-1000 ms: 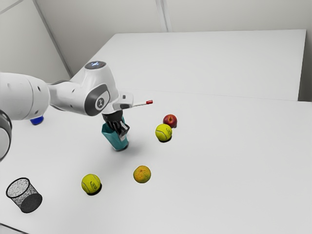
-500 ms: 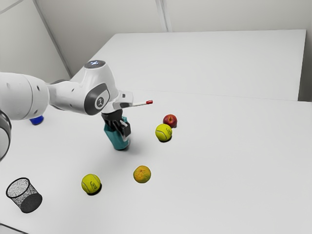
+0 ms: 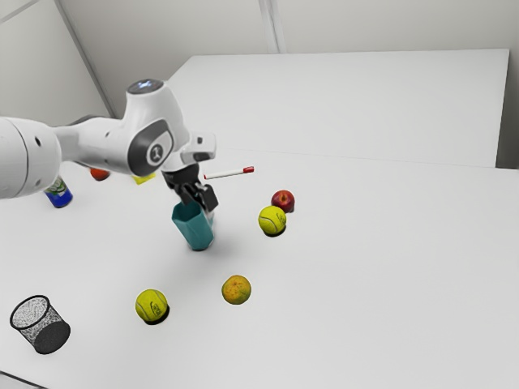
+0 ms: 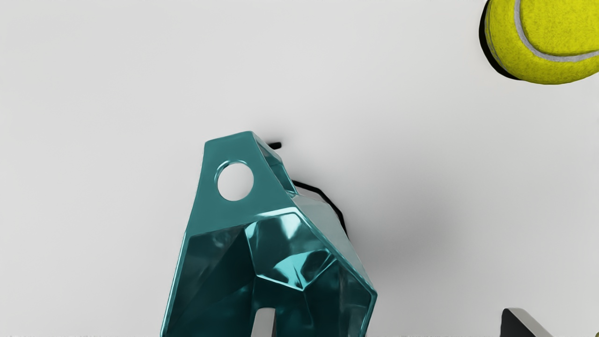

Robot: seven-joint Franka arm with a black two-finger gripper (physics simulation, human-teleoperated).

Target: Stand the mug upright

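Teal faceted mug [image 3: 193,227], standing upright on the white table [image 3: 365,267], mouth upward, long axis apparently near vertical. Black two-finger gripper [image 3: 202,206] at the rim, wide open, grasping nothing: one fingertip [image 4: 265,324] over the mouth, the other [image 4: 522,325] outside the wall. Any lift-away should follow that axis.

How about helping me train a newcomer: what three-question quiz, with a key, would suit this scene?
1. Multiple choice. In the exterior view, what sits right beside the red apple?
A) the mesh cup
B) a tennis ball
C) the blue can

2. True or false. The gripper is open, with one fingertip over the mouth of the teal mug and the other out to its side.

3. Fill in the missing word. In the wrist view, the mug's handle has a round ____ through it.

Key: 1. B; 2. true; 3. hole
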